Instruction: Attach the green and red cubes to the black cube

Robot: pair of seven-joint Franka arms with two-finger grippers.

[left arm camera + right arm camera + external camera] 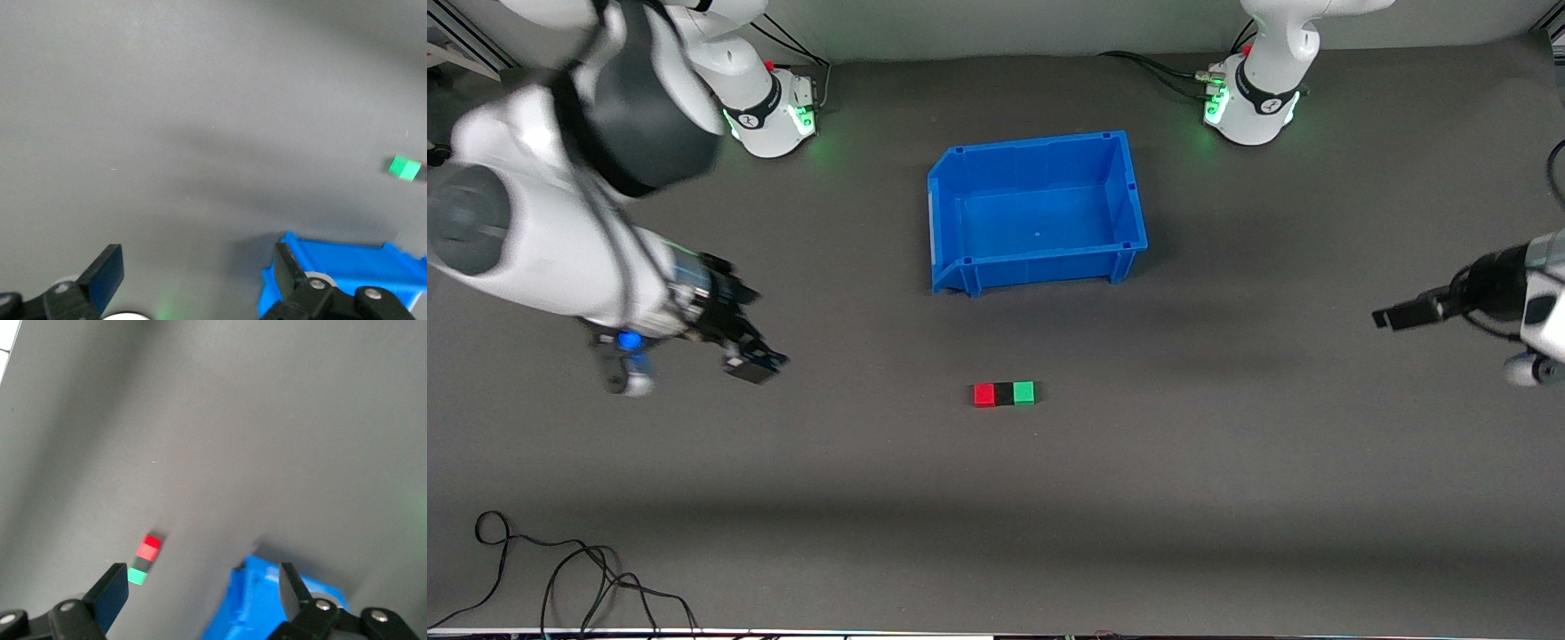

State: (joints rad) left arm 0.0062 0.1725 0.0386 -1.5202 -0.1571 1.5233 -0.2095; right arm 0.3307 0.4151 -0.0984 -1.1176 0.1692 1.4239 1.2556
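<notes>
On the grey table (1227, 498) red-black-green cubes (1004, 394) touch; left hand (1392, 316), right hand (751, 360) hover wide.

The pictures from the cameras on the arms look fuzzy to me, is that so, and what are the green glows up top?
Front view: sharp; green lights glow on both arm bases, and the blue bin casts a soft shadow. Left wrist view: soft, the green cube blurred at the edge. Right wrist view: softer, the red cube and green one smeared, the black cube between them washed grey.
</notes>
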